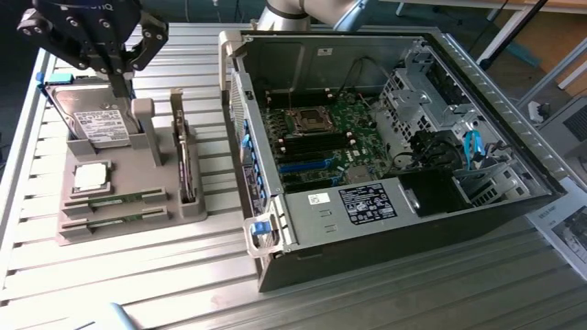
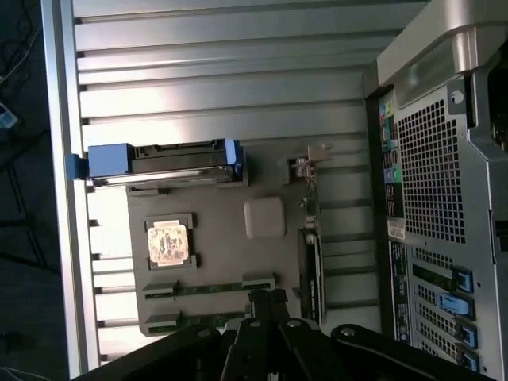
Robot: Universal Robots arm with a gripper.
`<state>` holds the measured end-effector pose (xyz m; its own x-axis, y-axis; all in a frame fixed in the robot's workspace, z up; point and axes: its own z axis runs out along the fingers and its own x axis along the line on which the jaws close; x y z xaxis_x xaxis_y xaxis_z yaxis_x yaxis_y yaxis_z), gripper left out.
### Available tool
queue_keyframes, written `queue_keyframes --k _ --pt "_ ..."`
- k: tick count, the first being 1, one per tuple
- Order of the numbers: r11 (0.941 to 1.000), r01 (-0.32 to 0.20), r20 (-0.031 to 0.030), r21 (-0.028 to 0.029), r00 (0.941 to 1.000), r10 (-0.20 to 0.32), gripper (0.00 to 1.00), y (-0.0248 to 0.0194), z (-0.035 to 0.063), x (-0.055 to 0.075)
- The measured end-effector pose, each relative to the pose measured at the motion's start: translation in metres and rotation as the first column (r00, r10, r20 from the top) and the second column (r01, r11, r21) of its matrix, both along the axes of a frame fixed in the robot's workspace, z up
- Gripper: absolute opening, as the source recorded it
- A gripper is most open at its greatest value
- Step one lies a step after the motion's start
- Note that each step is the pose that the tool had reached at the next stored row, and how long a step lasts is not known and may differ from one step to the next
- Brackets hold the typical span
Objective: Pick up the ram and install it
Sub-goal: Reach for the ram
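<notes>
- Ram (image 1: 115, 201) sits slotted at the tray's (image 1: 137, 180) near end, twin (image 1: 110, 220) beside it, on the exterior view's left.
- Hand (image 1: 121, 88), shut and empty, hangs above the far end, near the drive (image 1: 96, 120).
- Likely best: centre across the thin stick, lift straight.

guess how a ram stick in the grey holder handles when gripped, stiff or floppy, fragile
Probably stiff and light: the ram is a thin, narrow green circuit board. Likely fragile along its exposed thin edge. Seated in the grey holder, it may bind if pulled crookedly.
</notes>
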<state>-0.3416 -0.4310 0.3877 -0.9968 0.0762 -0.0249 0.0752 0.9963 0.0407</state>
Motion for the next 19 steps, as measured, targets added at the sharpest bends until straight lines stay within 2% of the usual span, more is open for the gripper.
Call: queue_keyframes --k 2,3,4,7,8,9,11,13,14,16,17,19 --pt "1.0 0.0 -0.0002 -0.0003 1.0 0.0 0.1 -0.0066 0.0001 0.0" --pt "1.0 0.0 0.0 -0.0004 1.0 0.0 0.1 -0.0143 0.0 0.0" --pt "1.0 0.0 -0.0002 -0.0008 1.0 0.0 0.1 -0.0191 0.0001 0.0" --pt "1.0 0.0 0.0 -0.001 1.0 0.0 0.1 -0.0291 0.0 0.0" --pt "1.0 0.0 -0.0001 -0.0014 1.0 0.0 0.1 -0.0356 0.0001 0.0" --pt "1.0 0.0 -0.0001 -0.0015 1.0 0.0 0.1 -0.0401 0.0 0.0" --pt "1.0 0.0 -0.0001 -0.0018 1.0 0.0 0.1 -0.0461 0.0 0.0" --pt "1.0 0.0 -0.0001 -0.0021 1.0 0.0 0.1 -0.0561 0.0 0.0" --pt "1.0 0.0 -0.0001 -0.0023 1.0 0.0 0.1 -0.0638 0.0 0.0" --pt "1.0 0.0 -0.0002 -0.0026 1.0 0.0 0.1 -0.0711 0.0 0.0" --pt "1.0 0.0 -0.0001 -0.0028 1.0 0.0 0.1 -0.0769 0.0 0.0" --pt "1.0 0.0 -0.0002 -0.0032 1.0 0.0 0.1 -0.0855 0.0 0.0"
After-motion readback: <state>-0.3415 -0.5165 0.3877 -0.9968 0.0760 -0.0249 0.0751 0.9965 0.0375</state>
